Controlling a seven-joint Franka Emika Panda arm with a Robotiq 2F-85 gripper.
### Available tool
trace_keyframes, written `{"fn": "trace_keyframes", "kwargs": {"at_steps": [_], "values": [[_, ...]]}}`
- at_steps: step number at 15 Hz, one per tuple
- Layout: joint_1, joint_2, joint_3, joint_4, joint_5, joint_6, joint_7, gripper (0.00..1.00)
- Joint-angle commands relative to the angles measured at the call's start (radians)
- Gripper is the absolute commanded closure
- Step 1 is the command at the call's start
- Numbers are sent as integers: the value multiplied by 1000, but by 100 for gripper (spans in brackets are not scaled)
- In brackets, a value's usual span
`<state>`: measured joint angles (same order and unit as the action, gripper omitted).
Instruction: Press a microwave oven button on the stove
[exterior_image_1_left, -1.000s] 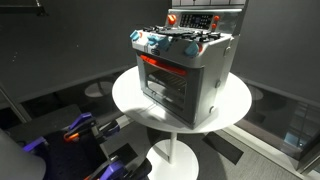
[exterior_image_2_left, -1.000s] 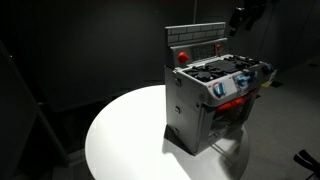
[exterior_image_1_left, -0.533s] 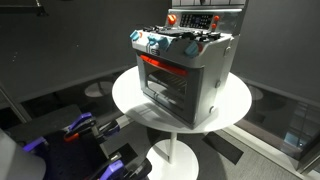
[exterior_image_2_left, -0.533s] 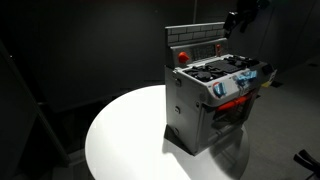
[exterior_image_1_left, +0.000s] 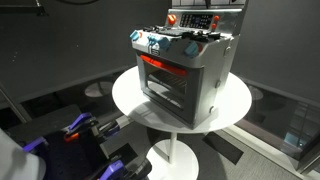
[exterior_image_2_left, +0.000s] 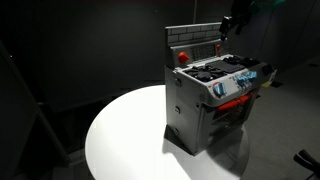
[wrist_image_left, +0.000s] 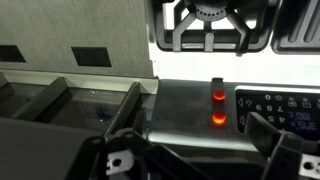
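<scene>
The stove (exterior_image_1_left: 185, 62) stands at the middle of the round white bench (exterior_image_1_left: 128, 100). Its raised back panel (exterior_image_2_left: 195, 36) is clear on top, so the red buttons (wrist_image_left: 218, 98) can be reached from above. Over that panel, at the stove's rear edge, the fingers (wrist_image_left: 118, 158) hang spread wide and empty, probably lining one tip up for a press.

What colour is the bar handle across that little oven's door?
Red. The handle on the stove shows best in an exterior view, facing the door.
</scene>
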<state>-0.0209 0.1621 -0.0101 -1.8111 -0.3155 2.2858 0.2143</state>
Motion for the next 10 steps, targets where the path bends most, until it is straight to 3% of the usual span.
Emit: {"fn": "trace_keyframes", "kwargs": {"at_steps": [1, 10], "values": [[19, 42, -21, 55, -15, -15, 14, 0], [24, 76, -39, 72, -9, -20, 12, 0]]}}
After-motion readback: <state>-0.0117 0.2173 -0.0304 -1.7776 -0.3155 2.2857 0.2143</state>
